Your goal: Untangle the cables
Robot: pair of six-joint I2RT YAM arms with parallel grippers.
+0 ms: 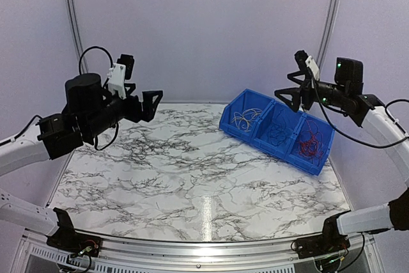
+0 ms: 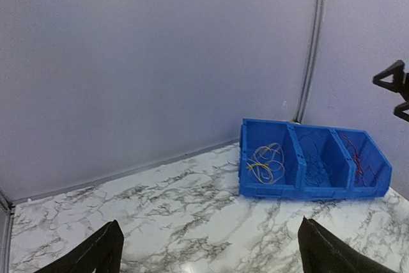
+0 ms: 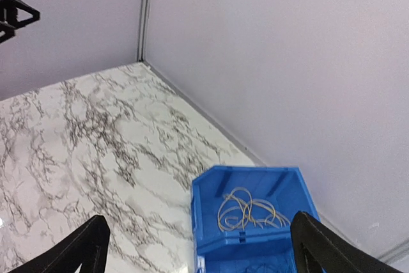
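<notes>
Cables (image 1: 308, 144), hair-fine tan, dark blue and red wire loops, lay one colour per compartment in the blue plastic bin (image 1: 275, 152) below the empty, wide-open right claw (image 1: 293, 81), well away from the equally open left claw (image 1: 146, 103); a careless dip looked likely to drag loops across a divider.

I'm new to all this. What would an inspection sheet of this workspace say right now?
Surface: marbled table, with a blue bin at its far right.
Job's things: tan wires, dark blue wires and red wires, one colour per compartment of the bin.
Clutter: nothing seen.
Grippers: left gripper and right gripper both open, raised, holding nothing.
Cables: black arm cables hang along both arms.
Surroundings: plain pale walls.
</notes>
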